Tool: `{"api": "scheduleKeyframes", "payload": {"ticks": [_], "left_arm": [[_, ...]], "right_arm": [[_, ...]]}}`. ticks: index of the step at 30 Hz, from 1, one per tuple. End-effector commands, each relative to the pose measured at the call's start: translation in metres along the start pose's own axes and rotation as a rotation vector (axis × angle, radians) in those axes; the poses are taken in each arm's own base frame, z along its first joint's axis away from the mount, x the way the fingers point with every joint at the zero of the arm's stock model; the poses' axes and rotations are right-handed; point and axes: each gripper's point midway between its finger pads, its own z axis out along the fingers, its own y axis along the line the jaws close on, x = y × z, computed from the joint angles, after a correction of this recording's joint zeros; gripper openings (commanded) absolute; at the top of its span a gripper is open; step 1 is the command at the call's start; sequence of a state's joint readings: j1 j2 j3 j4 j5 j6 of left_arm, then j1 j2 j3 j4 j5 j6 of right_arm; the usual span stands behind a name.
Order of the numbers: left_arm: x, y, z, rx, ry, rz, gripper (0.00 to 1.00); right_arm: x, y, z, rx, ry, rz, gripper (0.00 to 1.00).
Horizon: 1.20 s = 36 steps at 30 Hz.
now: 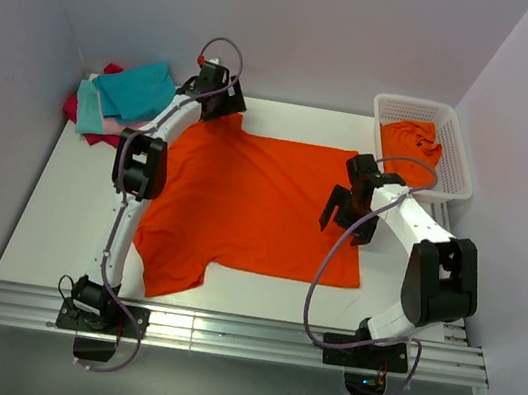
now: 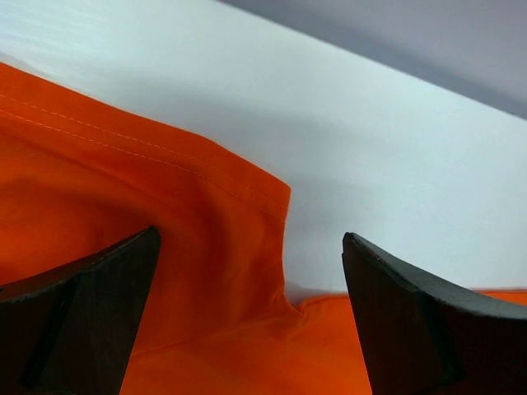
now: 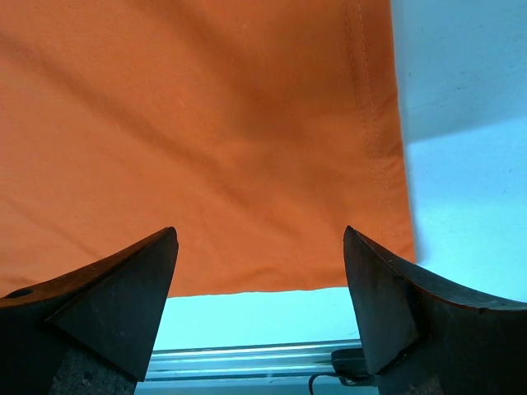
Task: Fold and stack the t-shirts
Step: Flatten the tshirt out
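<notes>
Orange t-shirt (image 1: 262, 207): we see it spread flat across the middle of the table (image 1: 57, 224), with both sleeves towards the left arm's side and the straight hem towards the right arm's side.
Left gripper (image 1: 226, 108) (image 2: 251, 239): we find it at the far left corner of that shirt, over the far sleeve. Its jaws stand wide apart, with nothing pinched between them. In the wrist view the stitched sleeve edge lies below the fingers (image 2: 90, 304) and white table shows beyond it.
Right gripper (image 1: 349, 222) (image 3: 259, 234): it hangs over the hem side of the same shirt, near its right edge. The jaws are spread and hold nothing. In the wrist view smooth orange cloth fills the space beyond the fingertips, with a stitched seam along the cloth's right border.
Second orange t-shirt (image 1: 410, 141): we see it lying crumpled inside the white basket (image 1: 455, 174) at the far right corner of the table.
Pile at the far left corner: a teal t-shirt (image 1: 138, 90) sits on top, a pale pink t-shirt (image 1: 110, 117) peeks out beneath it, and a crimson t-shirt (image 1: 101, 139) shows at the bottom edges.
Stitching: we make out plain orange thread lines on the sleeve edge and on the seam.
</notes>
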<state>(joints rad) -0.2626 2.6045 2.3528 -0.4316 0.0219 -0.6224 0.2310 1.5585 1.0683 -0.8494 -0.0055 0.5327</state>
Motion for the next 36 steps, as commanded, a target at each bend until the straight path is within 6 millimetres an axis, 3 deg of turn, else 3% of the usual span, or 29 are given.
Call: {"api": "scheduleKeyframes", "payload": {"ticks": [1,3,4,5,6,7,8,9,10,11,12,13,14,15,16,17,18,19,21,22,25,27,31,36], "left_arm": [[-0.114,-0.068,-0.105,0.154,-0.256,0.000,1.00],[-0.124,-0.066,-0.132,0.140,-0.271,-0.010,0.99],[-0.144,-0.070,-0.168,0.130,-0.324,-0.015,0.99],[-0.129,-0.054,-0.172,0.072,-0.279,-0.018,0.99],[-0.136,-0.055,-0.206,0.051,-0.308,-0.030,0.99],[-0.128,-0.048,-0.215,0.025,-0.285,-0.038,0.99],[-0.092,-0.025,-0.214,-0.050,-0.179,-0.046,0.97],[-0.090,-0.019,-0.243,-0.081,-0.186,-0.052,0.95],[-0.073,-0.010,-0.254,-0.131,-0.158,-0.053,0.95],[-0.022,0.024,-0.254,-0.250,-0.040,-0.054,0.95],[-0.013,0.028,-0.287,-0.265,-0.054,-0.060,0.95],[0.040,0.057,-0.290,-0.361,0.045,-0.039,0.95],[0.063,0.066,-0.302,-0.382,0.077,-0.063,0.95],[0.078,0.070,-0.333,-0.368,0.077,-0.080,0.95],[0.104,0.073,-0.344,-0.355,0.120,-0.092,0.94],[0.149,0.095,-0.349,-0.399,0.199,-0.129,0.94],[0.159,0.095,-0.373,-0.356,0.179,-0.159,0.94],[0.198,0.106,-0.380,-0.369,0.253,-0.160,0.93],[0.218,0.112,-0.403,-0.350,0.248,-0.239,0.92],[0.244,0.128,-0.414,-0.400,0.302,-0.233,0.91],[0.263,0.138,-0.434,-0.382,0.310,-0.282,0.91],[0.262,0.139,-0.441,-0.355,0.284,-0.303,0.91],[0.263,0.136,-0.443,-0.324,0.268,-0.315,0.92],[0.283,0.145,-0.434,-0.446,0.341,-0.352,0.90]], "right_arm": [[-0.031,0.009,-0.023,-0.035,-0.121,-0.012,0.89],[-0.051,0.014,-0.048,-0.051,-0.209,-0.026,0.92],[-0.059,0.012,-0.059,-0.039,-0.248,-0.027,0.96],[-0.066,0.013,-0.075,-0.053,-0.298,-0.028,0.98],[-0.079,0.019,-0.097,-0.081,-0.359,-0.029,1.00],[-0.082,0.018,-0.112,-0.084,-0.393,-0.028,1.00],[-0.089,0.021,-0.138,-0.114,-0.463,-0.023,1.00],[-0.090,0.019,-0.150,-0.120,-0.493,-0.016,1.00],[-0.086,0.019,-0.159,-0.123,-0.512,-0.021,1.00],[-0.078,0.016,-0.173,-0.151,-0.554,-0.005,1.00],[-0.072,0.015,-0.178,-0.177,-0.569,0.007,1.00],[-0.067,0.015,-0.182,-0.209,-0.587,0.012,1.00],[-0.048,0.015,-0.186,-0.275,-0.575,0.017,1.00],[-0.038,0.015,-0.185,-0.300,-0.563,0.017,1.00],[-0.025,0.013,-0.183,-0.321,-0.537,0.011,1.00],[-0.006,0.011,-0.177,-0.365,-0.508,0.000,1.00],[0.004,0.009,-0.173,-0.380,-0.494,-0.003,1.00],[0.012,0.007,-0.170,-0.392,-0.489,-0.008,1.00],[0.031,-0.005,-0.160,-0.392,-0.484,-0.004,1.00],[0.038,-0.010,-0.156,-0.377,-0.467,-0.001,1.00],[0.049,-0.020,-0.156,-0.362,-0.464,-0.010,1.00],[0.051,-0.022,-0.163,-0.373,-0.488,-0.022,1.00],[0.054,-0.025,-0.166,-0.373,-0.500,-0.028,1.00],[0.060,-0.031,-0.163,-0.348,-0.476,-0.011,0.99]]}}
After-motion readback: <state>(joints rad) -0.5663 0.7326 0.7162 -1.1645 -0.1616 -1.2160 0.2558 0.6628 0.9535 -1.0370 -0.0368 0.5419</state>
